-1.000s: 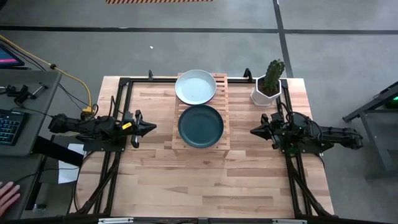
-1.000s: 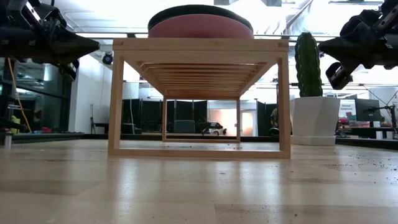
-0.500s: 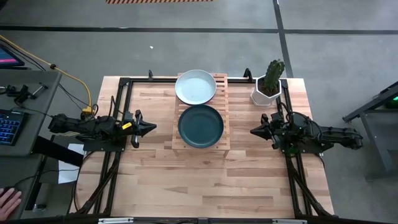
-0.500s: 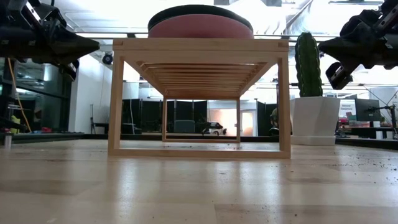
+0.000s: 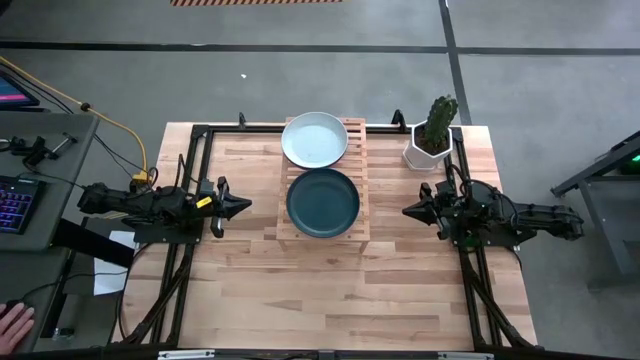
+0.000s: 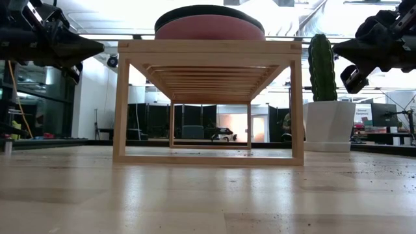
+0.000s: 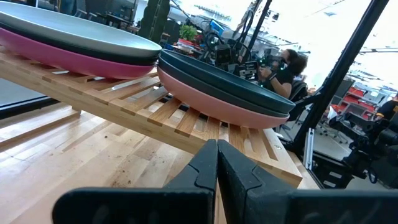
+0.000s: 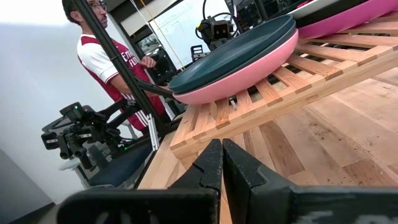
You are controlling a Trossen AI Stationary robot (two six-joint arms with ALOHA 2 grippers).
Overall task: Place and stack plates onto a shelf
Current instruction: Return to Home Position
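Observation:
The shelf of light wooden slats stands on the table's middle, toward the far edge. Two stacks of plates rest on its slats. The far stack is topped by a pale mint-white plate lying on a dark one, with a pink one at the bottom. The near stack is topped by a dark teal plate, with a pink plate at its bottom. My left gripper hangs shut left of the shelf, pointing level at it. My right gripper hangs shut to the shelf's right, also pointing level at it. Both stand apart from the shelf and hold nothing.
A cactus in a white pot stands at the table's far right corner, close to my right arm. A person stands beyond the table's left side, and a hand shows off the table at the near left. Bare planks lie near the front edge.

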